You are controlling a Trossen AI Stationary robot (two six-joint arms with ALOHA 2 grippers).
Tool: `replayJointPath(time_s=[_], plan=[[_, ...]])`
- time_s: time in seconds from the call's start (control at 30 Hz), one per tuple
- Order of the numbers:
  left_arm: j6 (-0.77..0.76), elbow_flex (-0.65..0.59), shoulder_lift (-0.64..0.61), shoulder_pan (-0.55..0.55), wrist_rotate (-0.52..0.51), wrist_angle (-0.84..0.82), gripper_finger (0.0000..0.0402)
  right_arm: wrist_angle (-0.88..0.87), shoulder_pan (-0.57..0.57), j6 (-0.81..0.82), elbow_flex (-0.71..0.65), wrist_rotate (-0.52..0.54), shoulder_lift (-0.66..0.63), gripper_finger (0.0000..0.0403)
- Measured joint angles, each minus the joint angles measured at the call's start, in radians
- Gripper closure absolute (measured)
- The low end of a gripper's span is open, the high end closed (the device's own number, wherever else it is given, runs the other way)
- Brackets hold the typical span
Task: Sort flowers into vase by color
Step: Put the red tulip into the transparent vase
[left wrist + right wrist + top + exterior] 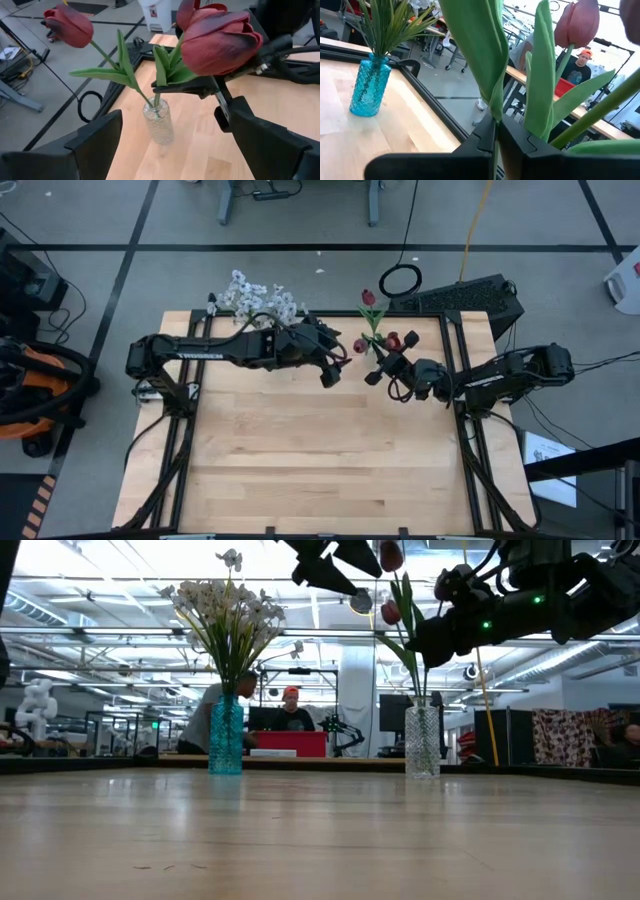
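Note:
Three dark red tulips (220, 42) stand over a clear glass vase (159, 122) near the table's far edge; they also show in the high view (375, 330). White blossoms (228, 620) fill a blue vase (226, 735) farther left. My right gripper (372, 376) is beside the clear vase, just above its mouth, shut on a tulip stem. My left gripper (330, 375) hovers open just left of the tulips, its fingers (95, 137) wide apart and facing the clear vase. It touches nothing. My right gripper pinches a tulip's green stem and leaf (495, 107) between its two fingers (187, 87), well below the bud. The fingers come about level from the table's right and lie across the stem. The stem stands nearly upright and runs down into the clear vase's mouth (156, 102).
A black metal frame (455, 330) edges the table. A dark case (470, 298) and cables lie beyond the far right corner. Bare wood (320, 460) spreads toward the near edge. A person (292, 710) sits at a desk in the room behind.

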Motion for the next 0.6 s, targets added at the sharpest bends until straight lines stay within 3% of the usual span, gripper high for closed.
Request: replayJointPath(time_s=[0.6], plan=[[-0.003,0.0,0.0,-0.033,-0.03,-0.011,0.003,-0.1,-0.001,0.172,0.0,0.047,0.0,0.0369]])
